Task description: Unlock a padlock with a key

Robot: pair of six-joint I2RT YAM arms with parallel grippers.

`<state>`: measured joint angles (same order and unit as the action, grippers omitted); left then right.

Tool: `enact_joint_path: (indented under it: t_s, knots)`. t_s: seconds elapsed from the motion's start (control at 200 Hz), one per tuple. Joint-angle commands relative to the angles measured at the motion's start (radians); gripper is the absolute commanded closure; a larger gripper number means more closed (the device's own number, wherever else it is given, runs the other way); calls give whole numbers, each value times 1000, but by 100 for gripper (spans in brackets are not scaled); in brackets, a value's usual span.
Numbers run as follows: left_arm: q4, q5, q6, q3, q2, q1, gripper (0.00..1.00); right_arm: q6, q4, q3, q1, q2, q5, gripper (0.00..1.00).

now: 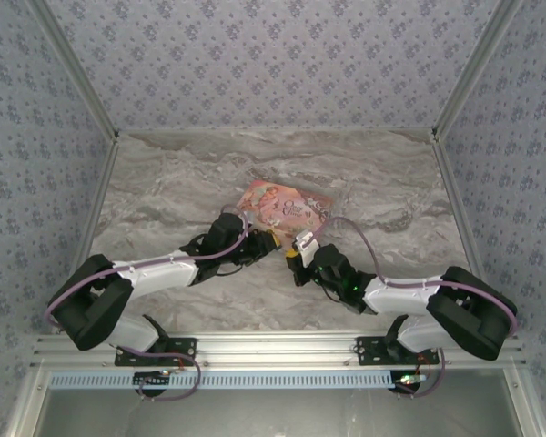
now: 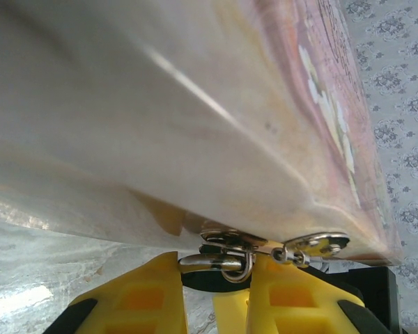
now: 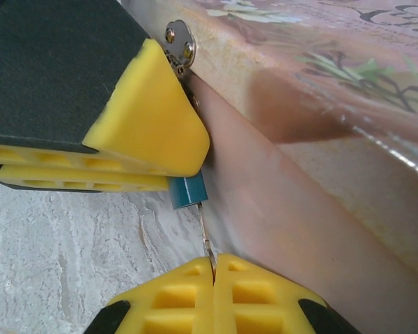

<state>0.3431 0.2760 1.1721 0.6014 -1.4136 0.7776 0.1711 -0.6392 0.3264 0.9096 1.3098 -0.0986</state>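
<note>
The tiny blue-teal padlock (image 3: 188, 191) hangs at the front edge of the pink illustrated box (image 1: 287, 208). My left gripper (image 1: 269, 244) is shut on it, and the body pokes out below its yellow fingers (image 3: 150, 132). In the left wrist view the silvery shackle (image 2: 219, 263) lies between the left gripper's (image 2: 216, 287) fingers, hooked through the box's metal hasp (image 2: 313, 243). My right gripper (image 3: 213, 266) is shut on the key (image 3: 205, 233). This thin silvery sliver runs straight up to the padlock's underside.
The pink box's side wall (image 3: 299, 209) stands right beside both grippers, tilted on the marble tabletop (image 1: 164, 200). A small silvery hinge plate (image 3: 179, 36) sits on the box's corner. Patterned walls (image 1: 36, 137) enclose the table on three sides.
</note>
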Motion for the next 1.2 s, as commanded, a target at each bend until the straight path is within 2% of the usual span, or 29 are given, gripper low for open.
enact_joint_path:
  t_s: [0.0,1.194]
  knots:
    - [34,38,24,35,29,0,86,4,-57,-7,-4,-29,25,100]
    - [49,45,32,32,24,2,86,5,-77,28,-26,17,66,100]
